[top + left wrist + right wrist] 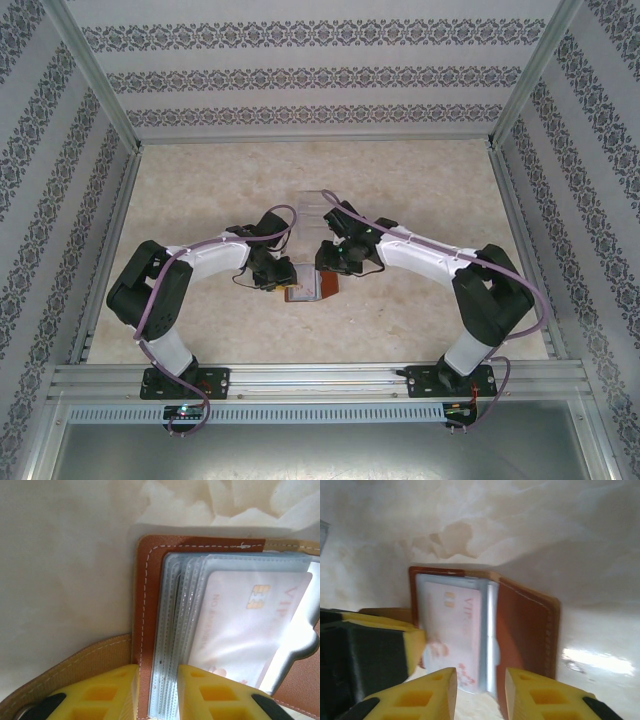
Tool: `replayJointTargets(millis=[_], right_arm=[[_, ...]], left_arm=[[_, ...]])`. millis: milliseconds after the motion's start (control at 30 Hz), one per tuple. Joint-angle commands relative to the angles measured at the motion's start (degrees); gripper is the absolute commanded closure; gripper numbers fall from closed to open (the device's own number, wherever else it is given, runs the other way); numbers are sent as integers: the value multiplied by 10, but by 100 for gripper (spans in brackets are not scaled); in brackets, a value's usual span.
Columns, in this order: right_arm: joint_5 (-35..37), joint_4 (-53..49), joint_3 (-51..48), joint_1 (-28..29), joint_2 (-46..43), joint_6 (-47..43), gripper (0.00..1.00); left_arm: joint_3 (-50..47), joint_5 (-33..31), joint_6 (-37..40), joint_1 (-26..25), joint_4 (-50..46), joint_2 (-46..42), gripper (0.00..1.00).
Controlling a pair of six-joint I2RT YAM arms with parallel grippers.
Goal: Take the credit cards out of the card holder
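**Top view.** The card holder (322, 290) lies open near the middle of the tabletop (430, 190), a little toward its near edge. My left claw (283, 280) comes at it from the left and my right claw (328, 275) from the right.

**Left wrist view.** My left claw (157, 695) is part open around the card holder's left edge. One yellow finger sits outside the leather cover (145, 570) and the other on the stack of clear sleeves (172, 630), so the spine side is between them but not yet pinned. A credit card (245, 625), whitish with a gold chip and reddish lettering, sits in the topmost sleeve.

**Right wrist view.** My right claw (480, 695) hovers part open above the card (452, 625) holder. The pads are not pressing on it. The card holder's far flap (525, 630) is tilted up at the right.

**Handling (judgement).**
- The card looks thin, stiff, light and slick.
- The sleeve looks soft and likely to cling to the card.
- The leather is limp and light, so the holder would probably slide or lift with the card unless my left claw holds it down.
- The best hold seems to be the card's bare edge at the notch in the sleeve's mouth.
- I would pinch the card flat across its faces and draw it straight along the sleeve.
- A tilted pull may bend the card or drag the whole stack.
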Motion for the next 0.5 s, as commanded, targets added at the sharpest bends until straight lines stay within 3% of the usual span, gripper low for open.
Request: replayJointTargets(millis=[0, 233, 467], right_arm=[[-88, 101, -26, -9, 20, 39, 70], [-105, 145, -65, -26, 46, 27, 74], [-126, 177, -90, -35, 55, 15, 72]], left_arm=[[0, -29, 4, -4, -17, 26, 74], [0, -27, 3, -5, -15, 30, 74], [-2, -27, 3, -5, -13, 31, 74]])
